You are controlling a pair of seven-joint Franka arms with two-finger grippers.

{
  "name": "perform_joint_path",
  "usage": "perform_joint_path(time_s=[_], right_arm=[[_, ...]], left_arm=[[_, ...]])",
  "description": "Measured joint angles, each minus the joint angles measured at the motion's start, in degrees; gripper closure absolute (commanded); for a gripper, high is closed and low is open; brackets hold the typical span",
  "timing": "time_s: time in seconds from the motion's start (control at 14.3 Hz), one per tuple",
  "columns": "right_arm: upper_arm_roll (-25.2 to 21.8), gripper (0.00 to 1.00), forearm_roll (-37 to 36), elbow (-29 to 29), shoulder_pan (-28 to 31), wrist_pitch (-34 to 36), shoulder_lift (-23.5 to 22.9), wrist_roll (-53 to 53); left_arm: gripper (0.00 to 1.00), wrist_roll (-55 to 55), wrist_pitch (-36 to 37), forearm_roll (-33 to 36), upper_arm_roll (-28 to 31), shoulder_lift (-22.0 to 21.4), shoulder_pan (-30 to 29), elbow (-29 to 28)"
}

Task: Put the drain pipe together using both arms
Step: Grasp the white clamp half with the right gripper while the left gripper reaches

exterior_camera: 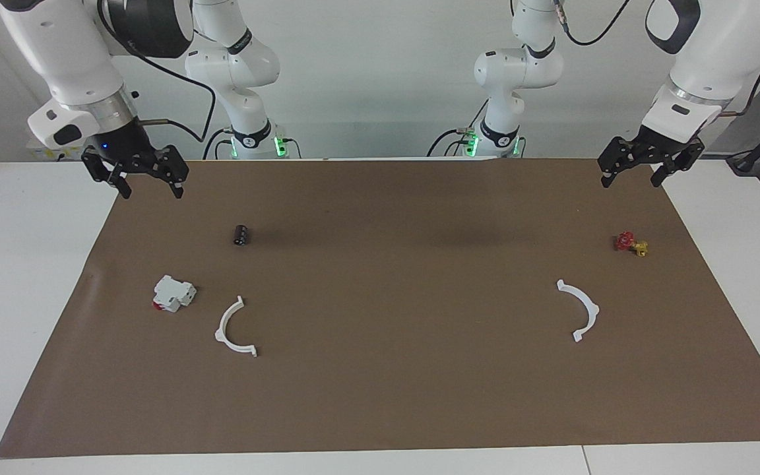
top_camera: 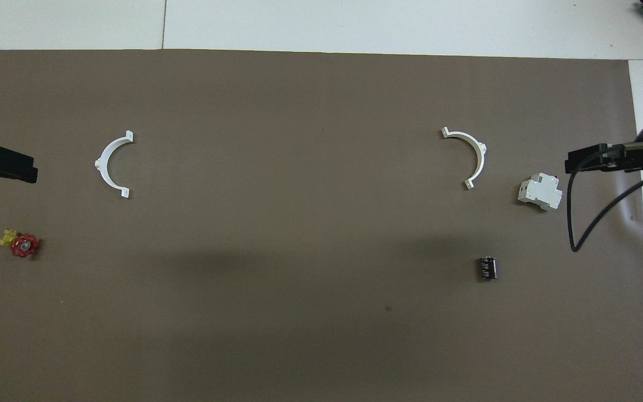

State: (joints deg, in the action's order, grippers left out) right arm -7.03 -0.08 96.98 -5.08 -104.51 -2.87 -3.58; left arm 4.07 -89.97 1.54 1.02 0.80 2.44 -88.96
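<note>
The left claw (exterior_camera: 640,173) hangs with its fingers spread over the corner of the brown mat (exterior_camera: 380,396) at the left arm's end of the table (exterior_camera: 17,277), holding nothing. One half-ring arc (exterior_camera: 580,309) lies flat on the mat at that end, farther from the robots than the red and yellow valve (exterior_camera: 631,243), with its hollow side turned toward the middle of the table. Judged from that, this piece falls to the left arm, which would have to reach out past the valve. The middle of the mat is bare, giving room to join the halves. The other half-ring arc (exterior_camera: 233,328) lies flat toward the right arm's end, its hollow side also facing roughly the middle, so the two arcs open toward each other but lie well apart. Just beside it sits the white block with a red part (exterior_camera: 173,293), and nearer the robots the small black cylinder (exterior_camera: 241,235). The right claw (exterior_camera: 147,181) hangs spread and empty over its own corner of the mat.
</note>
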Motion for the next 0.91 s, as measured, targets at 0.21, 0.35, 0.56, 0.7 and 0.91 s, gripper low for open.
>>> perform_joint_path(time_s=[0.21, 0.35, 0.56, 0.7, 0.91], right_arm=[[0.1, 0.0, 0.2, 0.6, -0.8, -11.3, -8.8, -5.1], [0.6, 0.0, 0.3, 0.7, -1.5, -18.9, -14.5, -9.4], [1.5, 0.0, 2.0, 0.7, -1.4, -26.0, -21.1, -15.7], [1.9, 0.05, 5.8, 0.8, -1.4, -30.3, -24.6, -21.5], [1.9, 0.17, 6.6, 1.8, -1.3, -33.5, -27.1, -24.9]], left_arm=[[0.0, 0.0, -0.4, 0.0, 0.0, -0.3, 0.0, -1.1], [0.0, 0.0, -2.0, 0.0, 0.0, -0.7, 0.0, -2.4], [0.0, 0.0, -5.9, 0.0, 0.1, -1.2, -0.1, -4.6], [0.0, 0.0, -9.3, 0.0, 0.1, -1.5, -0.7, -6.8], [0.0, 0.0, -15.3, 0.0, 0.2, -1.5, -2.0, -10.9]])
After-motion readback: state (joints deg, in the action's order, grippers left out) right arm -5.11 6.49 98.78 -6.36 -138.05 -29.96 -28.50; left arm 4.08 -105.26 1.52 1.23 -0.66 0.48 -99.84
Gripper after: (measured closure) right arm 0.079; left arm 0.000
